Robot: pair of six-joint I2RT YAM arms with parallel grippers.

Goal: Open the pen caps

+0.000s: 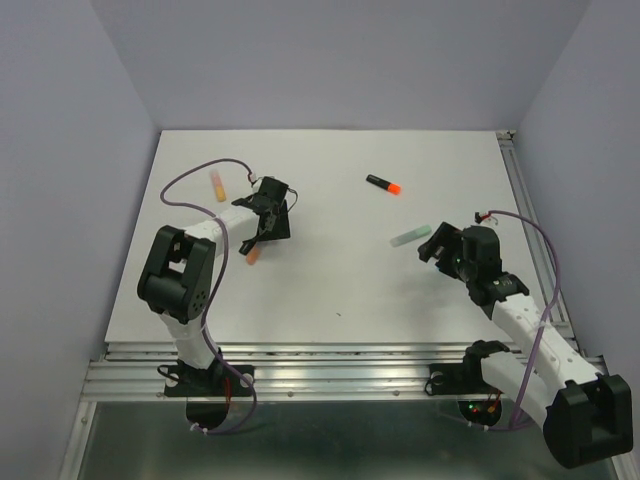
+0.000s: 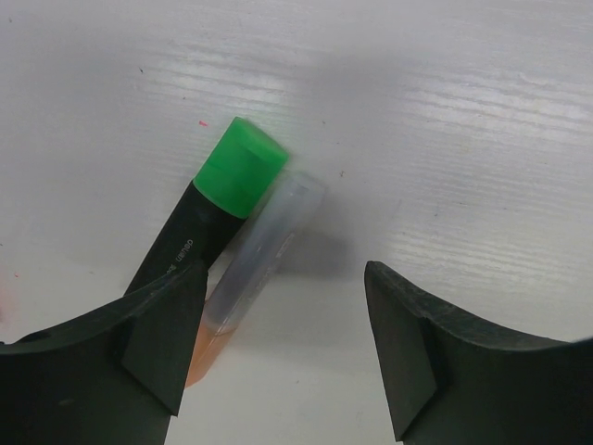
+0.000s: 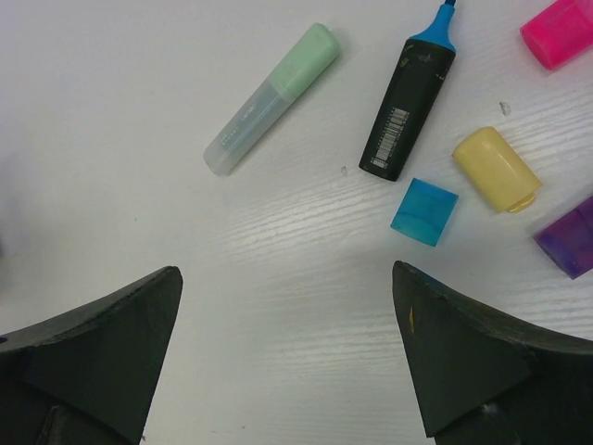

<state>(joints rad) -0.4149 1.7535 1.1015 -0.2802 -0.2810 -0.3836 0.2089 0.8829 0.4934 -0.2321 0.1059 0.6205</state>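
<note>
White table (image 1: 330, 290); green cap (image 2: 240, 167) just ahead of left pincer (image 2: 283, 278), jaws apart; right pincer (image 3: 285, 272) likewise apart.

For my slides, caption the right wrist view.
Open right tool over a mint-capped highlighter, an uncapped blue highlighter, a loose blue cap and a yellow cap.

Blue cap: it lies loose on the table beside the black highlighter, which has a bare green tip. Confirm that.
One detail is wrong. The blue cap does lie loose beside the black highlighter, but that highlighter's bare tip is blue, not green. The right wrist view shows it.
</note>
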